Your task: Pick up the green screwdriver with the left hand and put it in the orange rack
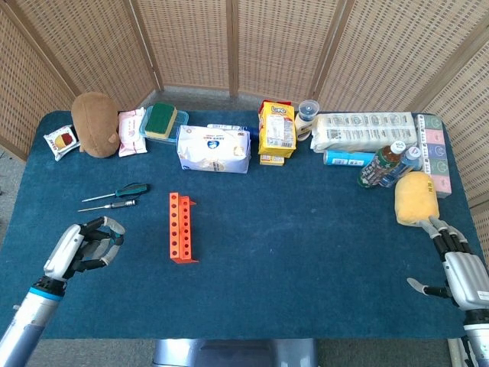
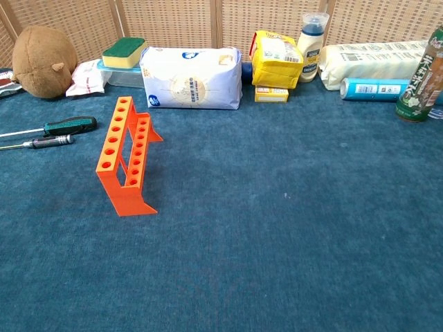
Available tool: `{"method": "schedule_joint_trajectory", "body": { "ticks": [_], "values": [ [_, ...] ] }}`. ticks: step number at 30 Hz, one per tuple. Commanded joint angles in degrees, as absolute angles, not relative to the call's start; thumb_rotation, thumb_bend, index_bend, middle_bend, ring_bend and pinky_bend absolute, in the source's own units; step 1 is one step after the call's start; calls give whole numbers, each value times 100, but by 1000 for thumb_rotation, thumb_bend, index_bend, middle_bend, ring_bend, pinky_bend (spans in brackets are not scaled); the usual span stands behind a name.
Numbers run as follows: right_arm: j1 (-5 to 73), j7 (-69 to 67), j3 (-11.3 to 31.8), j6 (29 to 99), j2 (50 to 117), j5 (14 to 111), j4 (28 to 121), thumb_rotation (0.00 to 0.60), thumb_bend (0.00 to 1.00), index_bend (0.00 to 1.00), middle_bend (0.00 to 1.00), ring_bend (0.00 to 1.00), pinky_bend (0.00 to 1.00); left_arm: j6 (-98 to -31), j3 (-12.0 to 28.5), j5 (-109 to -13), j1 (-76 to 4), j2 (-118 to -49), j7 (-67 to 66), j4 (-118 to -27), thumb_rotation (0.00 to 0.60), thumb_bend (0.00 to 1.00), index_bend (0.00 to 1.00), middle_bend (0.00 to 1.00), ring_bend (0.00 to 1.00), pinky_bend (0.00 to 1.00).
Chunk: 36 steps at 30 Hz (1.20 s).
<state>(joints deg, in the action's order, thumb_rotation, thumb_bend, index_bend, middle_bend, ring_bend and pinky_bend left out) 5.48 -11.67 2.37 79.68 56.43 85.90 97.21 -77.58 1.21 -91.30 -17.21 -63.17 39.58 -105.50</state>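
Note:
The green screwdriver (image 1: 126, 190) (image 2: 69, 126) lies flat on the blue cloth, its metal shaft pointing left. The orange rack (image 1: 181, 228) (image 2: 124, 155) stands upright to its right, with rows of holes on top. My left hand (image 1: 84, 248) hovers near the table's front left, nearer to me than the screwdriver and apart from it. Its fingers are loosely curved and hold nothing. It does not show in the chest view. My right hand (image 1: 458, 269) is at the front right edge, fingers spread, empty.
A smaller dark-handled screwdriver (image 1: 114, 204) (image 2: 48, 140) lies just beside the green one, on my side. Along the back stand a brown plush (image 1: 95, 122), a sponge box (image 1: 162, 122), a white bag (image 1: 214, 147), yellow packs (image 1: 276, 131) and bottles (image 1: 386, 164). A yellow sponge (image 1: 416, 199) lies near my right hand.

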Motion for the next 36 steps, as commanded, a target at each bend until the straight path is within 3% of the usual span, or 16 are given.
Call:
{"method": "schedule_joint_trajectory", "body": {
  "ticks": [1,11,36],
  "values": [
    [550,-1152,243,7967,5649,8574,9719,600,155,47,36,0,0,-8022,-236,-10207,-1828,-5966,6208,-9999,600,434,506,892,1000,1000],
    [552,-1131,241,7971,5650,8572,9733,600,156,47,36,0,0,-7858,-604,-10685,-2285,-5996,8114,-9977,600,455,514,892,1000,1000],
    [553,-1207,252,7958,5612,8525,9732,600,155,47,36,0,0,-7560,-666,-10282,-2720,-6559,8310,-9909,600,455,514,892,1000,1000]
  ]
}}
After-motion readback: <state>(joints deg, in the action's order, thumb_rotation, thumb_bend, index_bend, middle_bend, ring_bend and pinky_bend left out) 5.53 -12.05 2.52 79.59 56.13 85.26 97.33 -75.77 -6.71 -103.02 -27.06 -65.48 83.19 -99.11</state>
